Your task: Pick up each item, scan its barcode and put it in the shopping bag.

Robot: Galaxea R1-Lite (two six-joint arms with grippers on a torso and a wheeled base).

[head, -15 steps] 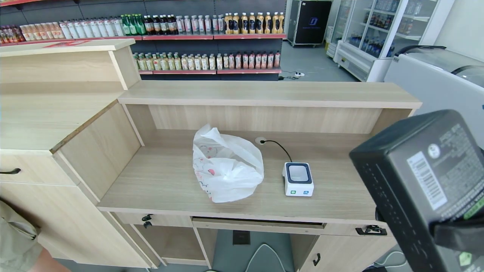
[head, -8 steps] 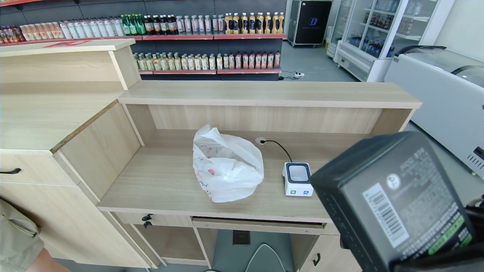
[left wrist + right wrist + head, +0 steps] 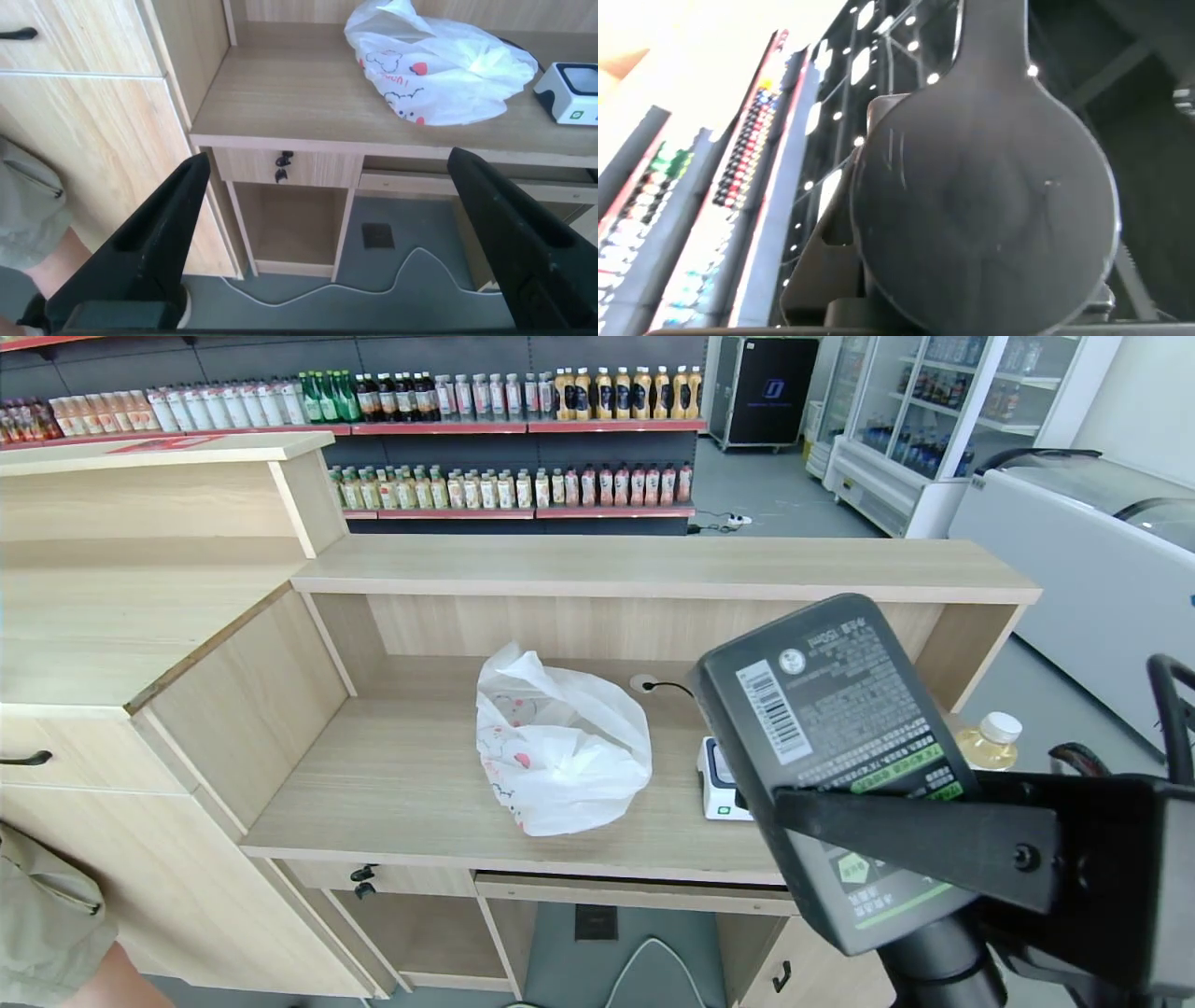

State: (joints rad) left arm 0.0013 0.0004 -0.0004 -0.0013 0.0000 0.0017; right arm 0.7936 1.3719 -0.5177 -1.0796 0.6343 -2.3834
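The black packet (image 3: pixel 840 747) has been carried from the right edge to centre right, partly hiding the scanner (image 3: pixel 717 786), clamped in the right end effector (image 3: pixel 873 831). Scanning is judged in hand; the upward-facing barcode (image 3: pixel 773 711) must be turned down.

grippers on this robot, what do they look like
Both are black. The left gripper has two long flat fingers tapering to the tips. The right gripper has a flat bar finger with a screw near its boxy body, and a black cable arcs beside it.
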